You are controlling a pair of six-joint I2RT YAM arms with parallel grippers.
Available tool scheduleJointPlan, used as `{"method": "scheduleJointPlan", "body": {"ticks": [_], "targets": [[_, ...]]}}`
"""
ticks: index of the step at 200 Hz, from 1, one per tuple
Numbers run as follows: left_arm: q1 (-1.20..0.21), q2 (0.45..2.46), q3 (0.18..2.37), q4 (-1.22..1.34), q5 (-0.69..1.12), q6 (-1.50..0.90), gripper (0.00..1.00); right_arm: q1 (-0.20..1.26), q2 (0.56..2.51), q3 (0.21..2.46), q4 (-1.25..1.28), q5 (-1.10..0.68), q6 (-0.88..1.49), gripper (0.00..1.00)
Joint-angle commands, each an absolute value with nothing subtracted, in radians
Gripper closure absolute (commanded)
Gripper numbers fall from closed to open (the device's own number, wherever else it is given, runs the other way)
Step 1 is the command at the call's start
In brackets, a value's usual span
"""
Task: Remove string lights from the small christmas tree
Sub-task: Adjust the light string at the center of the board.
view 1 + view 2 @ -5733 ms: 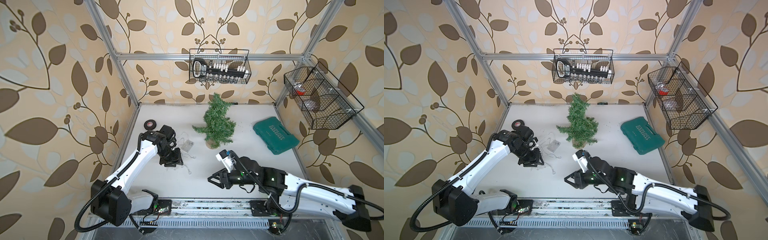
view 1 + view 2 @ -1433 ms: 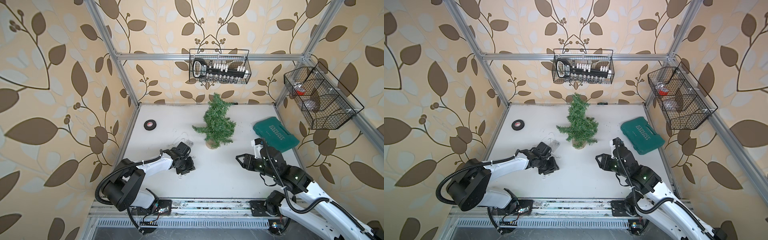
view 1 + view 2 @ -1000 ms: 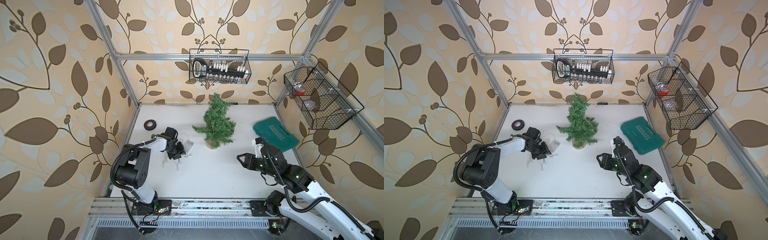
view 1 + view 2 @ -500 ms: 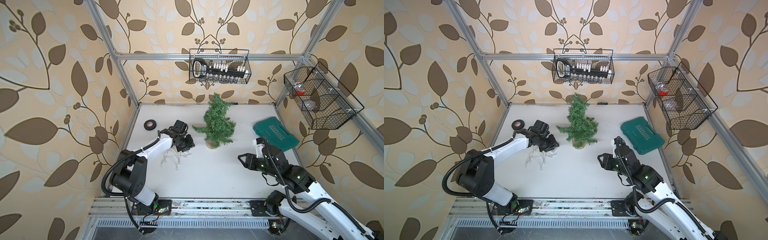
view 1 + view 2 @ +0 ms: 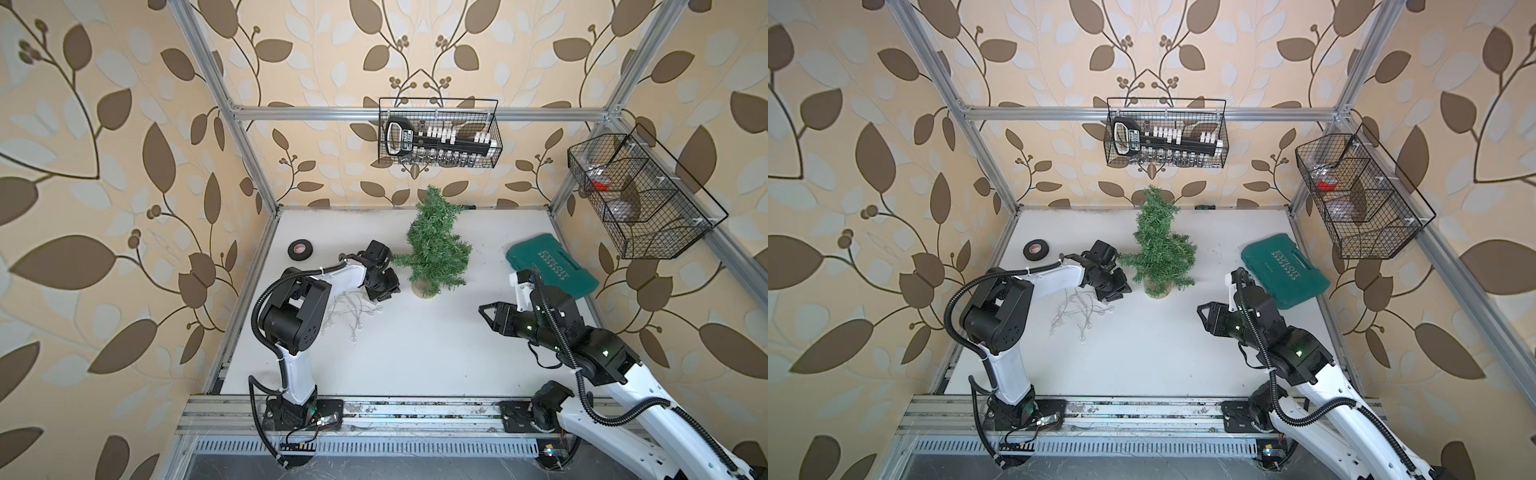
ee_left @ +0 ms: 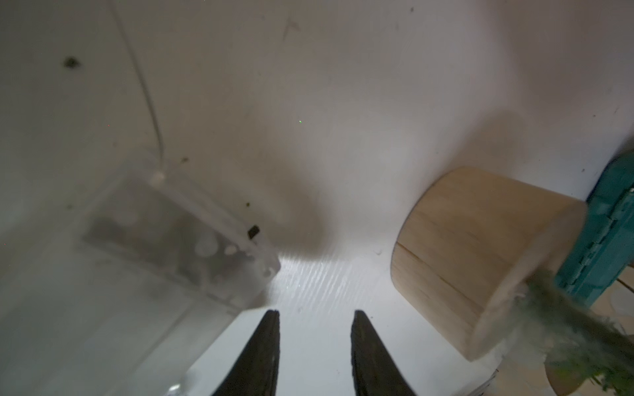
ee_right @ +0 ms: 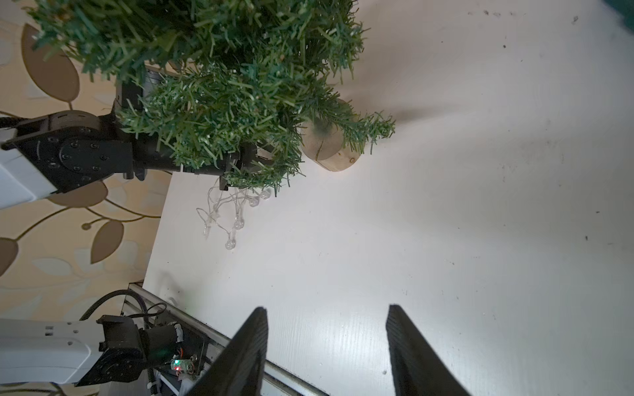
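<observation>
My left gripper (image 6: 314,312): jaws narrow-gapped, empty, battery box (image 6: 178,236) just beside one finger. In a top view string lights (image 5: 353,312) lie on the table (image 5: 415,353) at my 8 o'clock, small christmas tree (image 5: 436,253) at 2, looking bare. I'd withdraw low, clear of wire

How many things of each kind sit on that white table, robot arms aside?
Small green bristly Christmas tree with round wooden base: 1
Silvery string lights with clear bulbs: 1
Black tape roll: 1
Teal plastic case: 1
Total: 4
</observation>
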State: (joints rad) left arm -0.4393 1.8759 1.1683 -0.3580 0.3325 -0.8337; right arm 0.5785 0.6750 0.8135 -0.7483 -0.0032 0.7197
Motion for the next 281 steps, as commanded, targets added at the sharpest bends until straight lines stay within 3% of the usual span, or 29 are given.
{"method": "scheduleJointPlan", "body": {"ticks": [1,55,134,178,214,281], "targets": [[-0.442,1.894,1.206,-0.331,0.327,-0.846,0.64,0.574,0.663,0.835,-0.779,-0.003,0.704,0.45],[-0.369,1.89,1.146,-0.352,0.311,-0.814,0.64,0.57,0.668,0.837,-0.776,-0.01,0.7,0.45],[-0.129,1.751,1.035,-0.426,0.334,-0.699,0.63,0.566,0.688,0.831,-0.744,-0.036,0.695,0.45],[-0.128,1.697,1.124,-0.506,0.354,-0.674,0.62,0.565,0.694,0.832,-0.733,-0.046,0.693,0.45],[-0.186,1.484,1.111,-0.697,0.283,-0.625,0.59,0.563,0.683,0.815,-0.733,-0.053,0.693,0.45],[-0.196,0.988,0.701,-0.81,0.255,-0.704,0.52,0.558,0.695,0.779,-0.713,-0.081,0.669,0.45]]}}
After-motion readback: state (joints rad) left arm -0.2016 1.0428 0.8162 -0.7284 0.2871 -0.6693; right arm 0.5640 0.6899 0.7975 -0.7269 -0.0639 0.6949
